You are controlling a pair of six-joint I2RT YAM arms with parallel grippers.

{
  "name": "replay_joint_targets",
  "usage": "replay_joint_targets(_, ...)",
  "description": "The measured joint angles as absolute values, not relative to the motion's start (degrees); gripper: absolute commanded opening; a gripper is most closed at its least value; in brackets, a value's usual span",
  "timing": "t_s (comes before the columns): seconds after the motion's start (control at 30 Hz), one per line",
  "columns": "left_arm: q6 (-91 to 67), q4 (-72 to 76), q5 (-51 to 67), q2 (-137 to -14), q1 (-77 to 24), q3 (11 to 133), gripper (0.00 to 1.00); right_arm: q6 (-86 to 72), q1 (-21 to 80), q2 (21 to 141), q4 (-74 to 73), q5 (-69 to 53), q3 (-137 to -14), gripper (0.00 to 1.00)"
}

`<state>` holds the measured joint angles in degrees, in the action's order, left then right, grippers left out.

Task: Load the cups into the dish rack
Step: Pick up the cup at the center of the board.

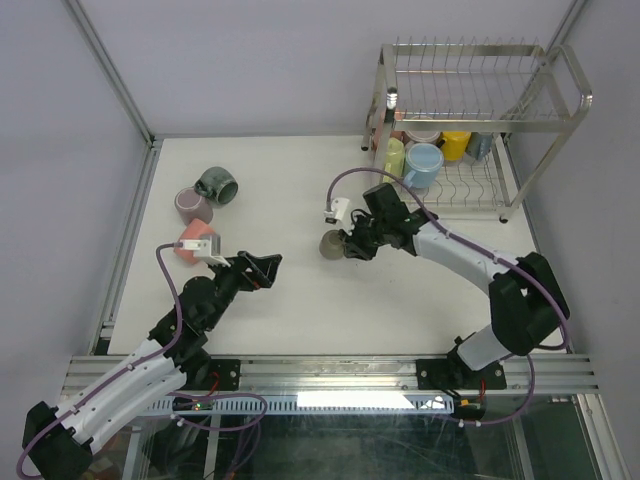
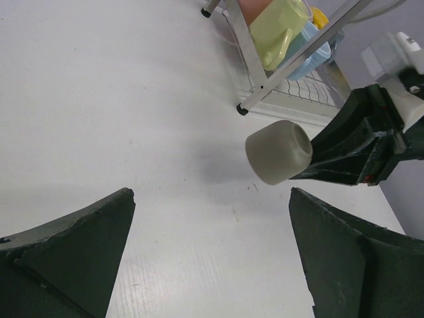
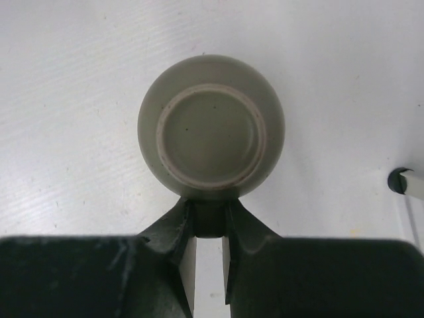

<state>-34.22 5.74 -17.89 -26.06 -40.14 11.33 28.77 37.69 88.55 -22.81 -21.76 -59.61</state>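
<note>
At the far left the table (image 1: 300, 170) ends at a rail (image 1: 130, 240). Three loose cups (image 1: 193, 207), dark green, mauve and pink, lie near it. The left gripper (image 1: 272, 270) sits just beside the pink one, jaws spread wide and empty. Mid-table the right gripper (image 3: 209, 222) is pinched narrow on the right side of the taupe cup (image 3: 211, 126). The cup hangs clear of the table on its side, base turned to the wrist; whether the fingers have a handle or the wall cannot be told. The step in hand looks like carrying this cup to the rack (image 1: 520, 122) in the far right corner. So off-centre a pinch may let the cup swing, so go slowly, hold the wrist steady and save any twist until it is over a free spot. The lower shelf (image 1: 475, 190) already holds several cups (image 1: 422, 165), crowded to its left and back. Its front right looks freer, so come in from the front, low enough to pass under the upper tier, and steer wide of the left post (image 1: 383, 100). Nothing stands between cup and rack, and the left arm is well apart from that path. Right of the rack little table remains.
</note>
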Motion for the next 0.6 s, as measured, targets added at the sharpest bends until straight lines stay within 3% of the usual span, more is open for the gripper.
replay_joint_targets(0.37, -35.6, 8.1, -17.3, -26.2, -40.1, 10.3, 0.99, 45.3, 25.8, 77.5, -34.5, -33.2, -55.4, 0.0)
replay_joint_targets(0.6, -35.9, 9.2, -16.4, -26.3, -40.1, 10.3, 0.99, 51.3, 12.0, 73.0, -37.4, -36.9, -54.6, 0.0)
